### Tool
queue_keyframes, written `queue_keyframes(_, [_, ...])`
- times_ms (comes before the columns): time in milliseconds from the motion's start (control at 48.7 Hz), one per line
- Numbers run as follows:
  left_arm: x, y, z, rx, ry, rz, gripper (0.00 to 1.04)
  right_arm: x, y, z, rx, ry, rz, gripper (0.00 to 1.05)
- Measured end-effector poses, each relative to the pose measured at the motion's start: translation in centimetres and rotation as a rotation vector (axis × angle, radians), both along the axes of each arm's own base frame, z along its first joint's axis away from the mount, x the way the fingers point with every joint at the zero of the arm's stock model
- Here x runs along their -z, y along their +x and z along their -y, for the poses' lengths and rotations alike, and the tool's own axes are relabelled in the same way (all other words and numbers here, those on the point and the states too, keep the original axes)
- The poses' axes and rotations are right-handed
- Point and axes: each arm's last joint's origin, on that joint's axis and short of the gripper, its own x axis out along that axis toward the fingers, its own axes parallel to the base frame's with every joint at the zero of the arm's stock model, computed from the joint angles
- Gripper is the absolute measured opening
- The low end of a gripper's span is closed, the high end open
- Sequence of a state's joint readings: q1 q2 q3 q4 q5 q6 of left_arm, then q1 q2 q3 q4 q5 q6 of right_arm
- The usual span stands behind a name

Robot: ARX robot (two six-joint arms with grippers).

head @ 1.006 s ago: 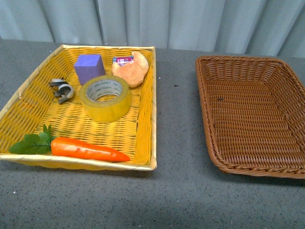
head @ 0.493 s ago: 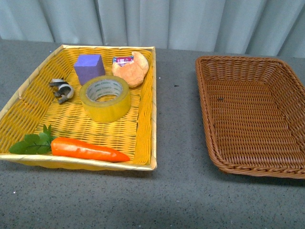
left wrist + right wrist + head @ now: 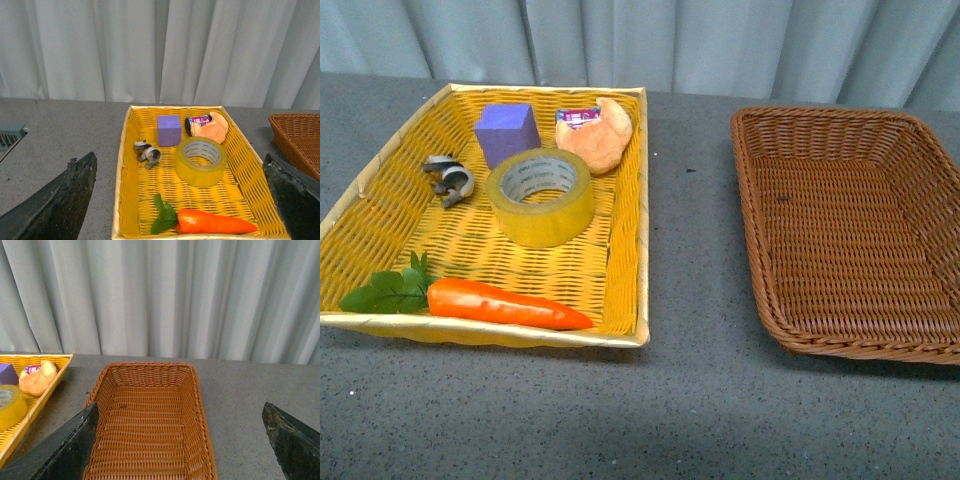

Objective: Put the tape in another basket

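Tape [image 3: 540, 196] lies flat in yellow basket [image 3: 642, 240], centre-far, core hole facing up, axis vertical. Purple block [image 3: 506, 132] just beyond it, clip [image 3: 448, 178] to its left. Brown basket [image 3: 750, 200] sits well right. Left gripper [image 3: 177, 165] and right gripper [image 3: 180, 410]: jaws spread wide, holding nothing.

Translucent yellow tape [image 3: 542, 218], dark brown woven basket [image 3: 840, 230], bright yellow woven basket [image 3: 380, 230], purple block [image 3: 505, 130], orange carrot [image 3: 505, 303]
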State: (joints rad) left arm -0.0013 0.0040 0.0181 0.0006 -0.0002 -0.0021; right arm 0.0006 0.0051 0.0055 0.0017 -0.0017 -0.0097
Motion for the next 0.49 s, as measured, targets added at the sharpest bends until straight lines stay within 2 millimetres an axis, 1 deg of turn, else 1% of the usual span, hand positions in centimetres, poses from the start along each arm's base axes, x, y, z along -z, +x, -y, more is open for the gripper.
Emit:
queue_keyframes(21, [0.0,0.0,0.0,-0.007,-0.003,-0.002,0.98,0.0,0.0,0.0,0.000,0.000,0.000,0.96])
queue_keyframes(103, [0.3,0.4,0.1,-0.177,-0.056,-0.149,0.98,0.0,0.0,0.0,0.000,0.000,0.000,0.96])
queue_keyframes(123, [0.3,0.7,0.0,-0.255,-0.068,-0.181,0.98,0.0,0.0,0.0,0.001,0.000,0.000,0.96])
queue_keyframes(164, [0.2,1.7,-0.3,-0.308,-0.103,-0.217,0.98,0.0,0.0,0.0,0.000,0.000,0.002,0.96])
queue_keyframes(329, [-1.1,5.5,-0.8,-0.241,-0.153,-0.243,0.98,0.0,0.0,0.0,0.000,0.000,0.001,0.96])
queue_keyframes(411, [-1.4,8.4,-1.2,-0.223,-0.177,-0.275,0.98,0.0,0.0,0.0,0.000,0.000,0.001,0.96])
queue_keyframes(431, [-1.4,8.7,-1.2,-0.221,-0.180,-0.282,0.98,0.0,0.0,0.0,0.000,0.000,0.001,0.96])
queue_keyframes(493, [-1.0,11.6,-1.3,-0.203,-0.186,-0.345,0.98,0.0,0.0,0.0,0.000,0.000,0.001,0.96])
